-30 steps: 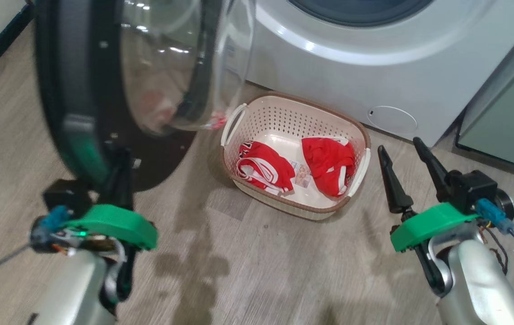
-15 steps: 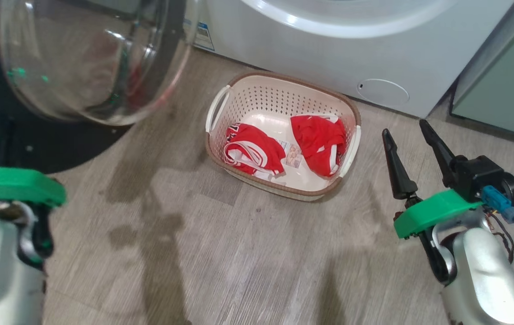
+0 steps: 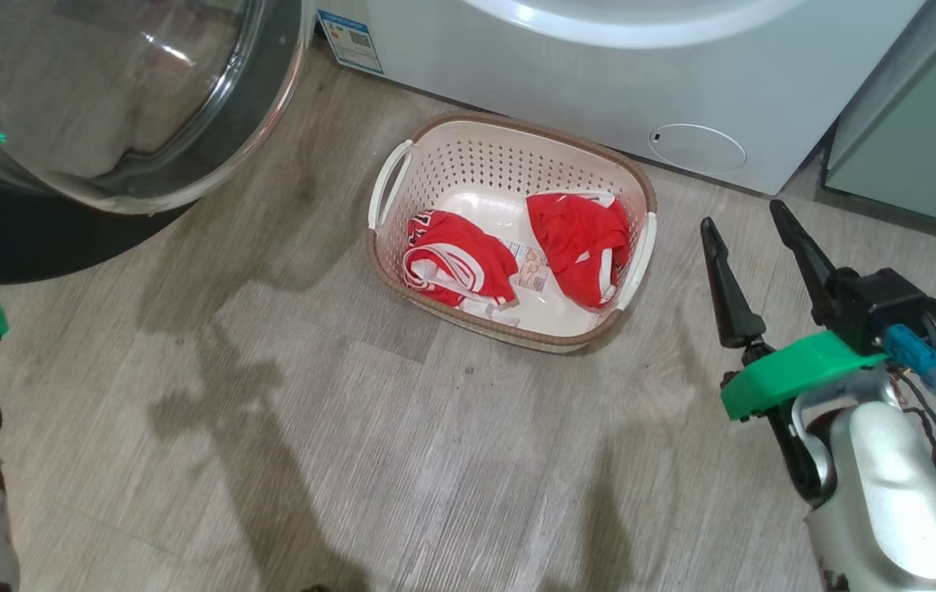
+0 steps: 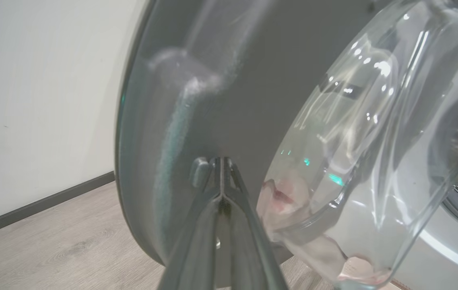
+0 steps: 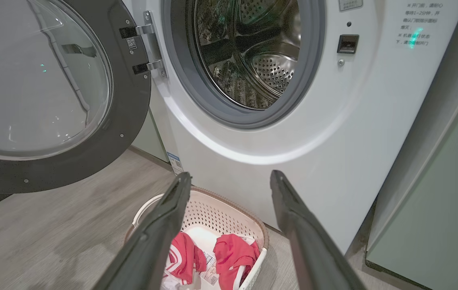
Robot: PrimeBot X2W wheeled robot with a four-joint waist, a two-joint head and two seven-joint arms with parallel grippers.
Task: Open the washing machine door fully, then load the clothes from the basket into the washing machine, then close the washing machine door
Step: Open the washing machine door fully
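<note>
While its hinges (image 5: pixel 148 48) hold it at the left edge of the washing machine (image 5: pixel 253 137), the washing machine door (image 3: pixel 106 107) stands swung wide away from the machine's opening, its inner face and bulging clear bowl turned out toward the room and its dark rim upright. Behind the grey gasket (image 5: pixel 311 80) the steel drum (image 5: pixel 253 52) lies uncovered, with no red fabric visible in it. At the door's inner rim, well to the left of the machine's front, the left gripper (image 4: pixel 221 160) has its two fingers pressed together with nothing between them; their tips sit at the dark rim beside a small stud, though whether they touch it cannot be told. On the wooden floor (image 3: pixel 353 427) just before the foot of the machine sits the basket (image 3: pixel 509 156), its long axis running roughly along the machine's front, one white handle at each short end. Inside it are the clothes: one red striped garment (image 3: pixel 456 259) at the end nearer the door, the other (image 3: pixel 579 242) at the end nearer the filter cap (image 3: pixel 697 148), with a paper label (image 3: pixel 530 268) on the basket floor between them. Out from the machine, beyond the basket's filter-cap end, the right gripper (image 3: pixel 741 214) has its fingers spread wide and empty, pointing toward the machine's front and touching nothing.
</note>
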